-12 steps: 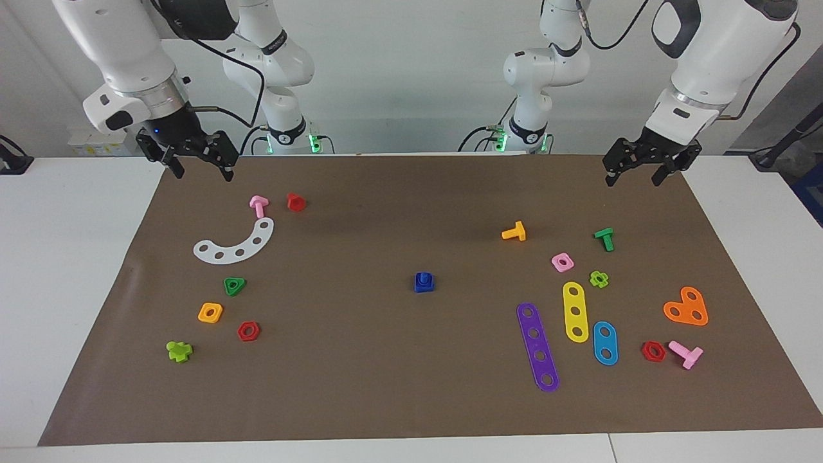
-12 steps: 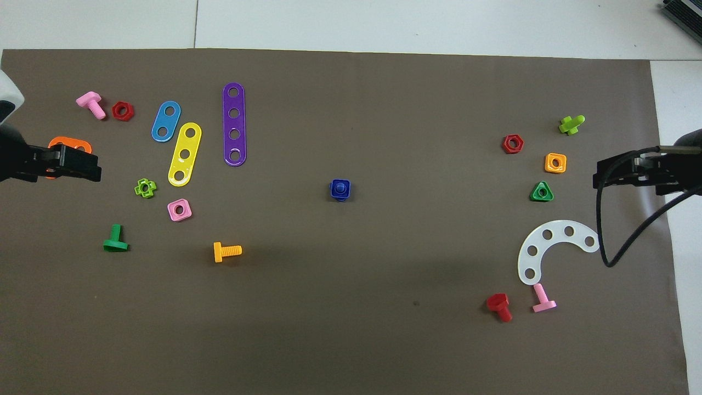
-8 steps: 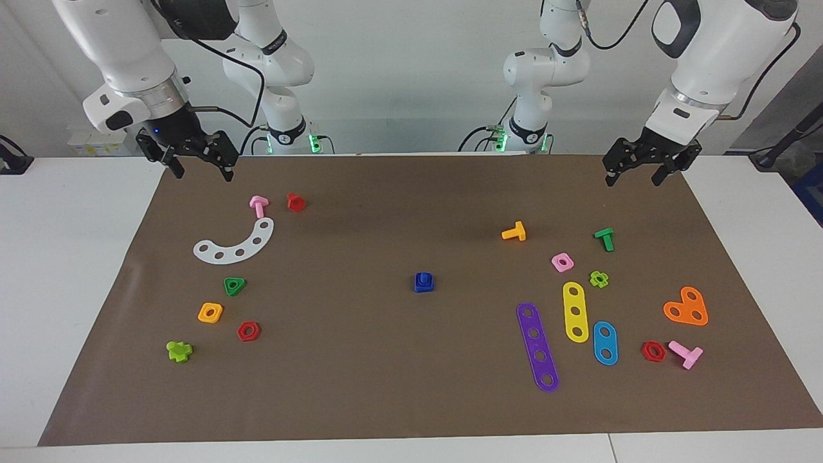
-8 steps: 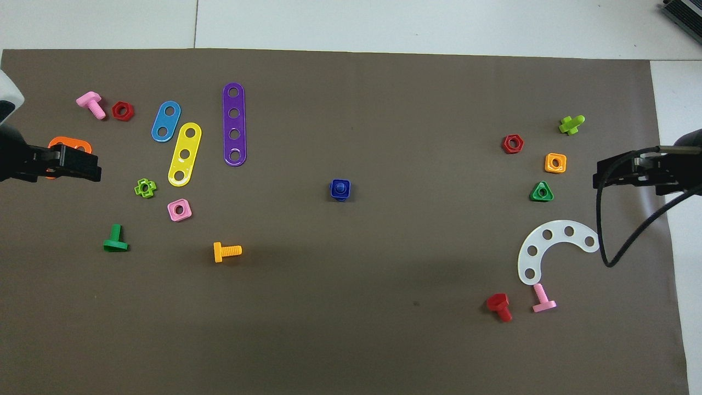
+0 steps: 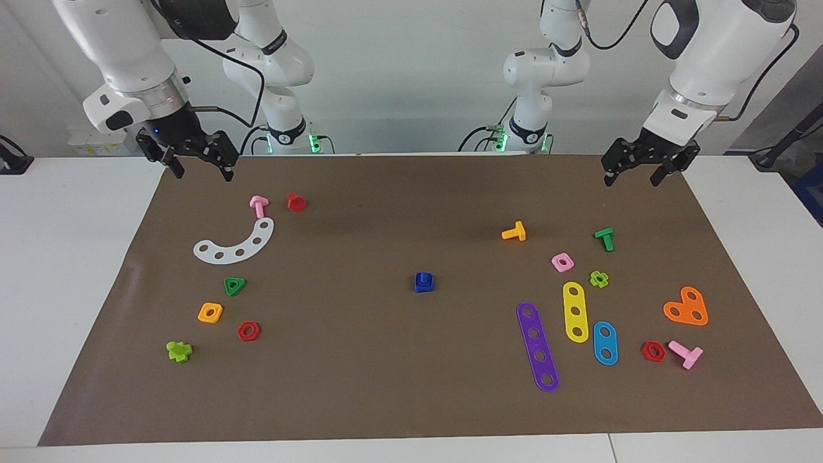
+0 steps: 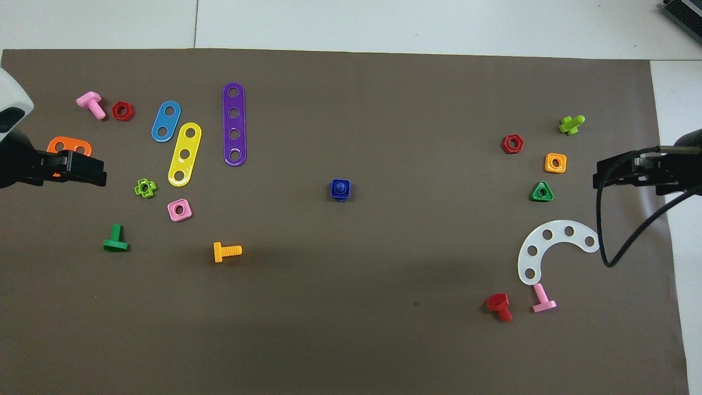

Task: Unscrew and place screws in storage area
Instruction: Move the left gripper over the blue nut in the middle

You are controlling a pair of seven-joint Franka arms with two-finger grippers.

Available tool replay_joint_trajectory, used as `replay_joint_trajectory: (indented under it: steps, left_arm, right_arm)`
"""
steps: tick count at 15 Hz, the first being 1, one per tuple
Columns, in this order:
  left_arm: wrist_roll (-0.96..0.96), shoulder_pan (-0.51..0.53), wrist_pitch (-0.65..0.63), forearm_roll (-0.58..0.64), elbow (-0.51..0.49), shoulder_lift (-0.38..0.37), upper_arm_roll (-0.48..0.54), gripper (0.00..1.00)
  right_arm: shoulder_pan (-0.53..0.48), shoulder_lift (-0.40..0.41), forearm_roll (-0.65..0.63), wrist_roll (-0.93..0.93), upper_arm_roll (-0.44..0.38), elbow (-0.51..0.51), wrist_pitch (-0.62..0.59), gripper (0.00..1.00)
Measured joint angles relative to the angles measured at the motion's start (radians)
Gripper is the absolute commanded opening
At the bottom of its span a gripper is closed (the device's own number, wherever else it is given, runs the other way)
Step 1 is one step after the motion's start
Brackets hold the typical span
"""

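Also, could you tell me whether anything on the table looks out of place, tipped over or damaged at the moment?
Nothing stands out. The blue screw sits alone mid-sheet on the brown paper, undamaged. Both the left gripper and the right gripper hang above the sheet's left and right sides, holding nothing.

In the overhead view the left gripper [image 6: 88, 170] covers part of the orange heart plate [image 6: 68, 147], and the picture's edge cuts both arms off, so little more than the left gripper and the right gripper [image 6: 609, 178] shows. The blue piece [image 6: 340, 189] mid-sheet is too small to tell whether screw and nut are joined. In the facing view both arms are cut off at the top edge
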Motion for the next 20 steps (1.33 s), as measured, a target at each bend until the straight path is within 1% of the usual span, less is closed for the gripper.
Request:
replay_joint_trajectory:
  steps: [4, 7, 12, 17, 20]
  left_arm:
    - [-0.175, -0.116, 0.089, -0.003, -0.04, -0.001, -0.007, 1.0]
    - [-0.322, -0.206, 0.167, -0.015, -0.053, 0.03, -0.01, 1.0]
    - [-0.483, -0.333, 0.266, -0.018, -0.036, 0.152, -0.01, 0.98]
    - [-0.561, -0.405, 0.358, -0.018, -0.015, 0.248, -0.008, 0.98]
    - [-0.597, -0.454, 0.395, -0.015, 0.03, 0.333, -0.008, 0.98]
  right_arm:
    - [0.0, 0.0, 0.0, 0.0, 0.0, 0.0, 0.0, 1.0]
    - [0.0, 0.0, 0.0, 0.0, 0.0, 0.0, 0.0, 1.0]
    - [0.0, 0.0, 0.0, 0.0, 0.0, 0.0, 0.0, 1.0]
    - [0.0, 0.0, 0.0, 0.0, 0.0, 0.0, 0.0, 1.0]
    - [0.0, 0.0, 0.0, 0.0, 0.0, 0.0, 0.0, 1.0]
